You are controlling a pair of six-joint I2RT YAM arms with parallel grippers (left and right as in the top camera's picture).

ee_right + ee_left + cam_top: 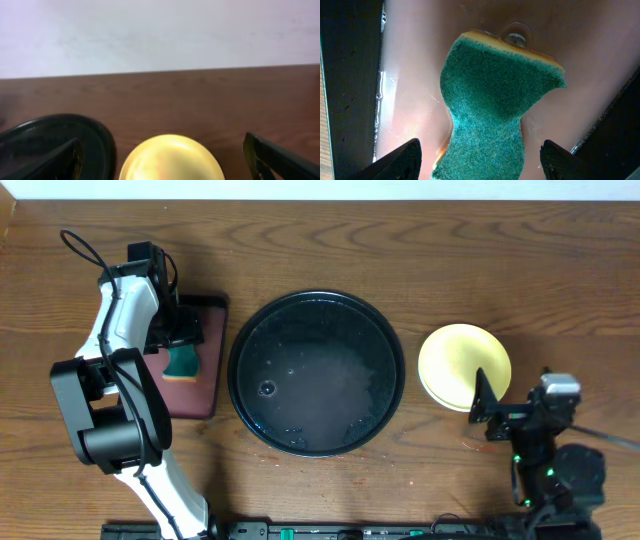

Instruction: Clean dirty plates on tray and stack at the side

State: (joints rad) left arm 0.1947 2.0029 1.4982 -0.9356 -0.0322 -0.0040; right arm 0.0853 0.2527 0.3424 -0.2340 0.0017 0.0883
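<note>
The left claw is open, a green sponge lying between its fingers. The right claw is open too; yellow plate just ahead, black tray at its left.

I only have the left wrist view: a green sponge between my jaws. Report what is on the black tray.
Observer: No plates are on the black tray. Overhead shows only a wet floor inside it.
Operator: Find the plates for me.
Observer: A yellow plate sits on the table, right of the tray. I cannot tell whether other plates lie beneath it.
Operator: Give me the other arm.
Observer: The right gripper is at that plate's near side, jaws open, gripping nothing.
</note>
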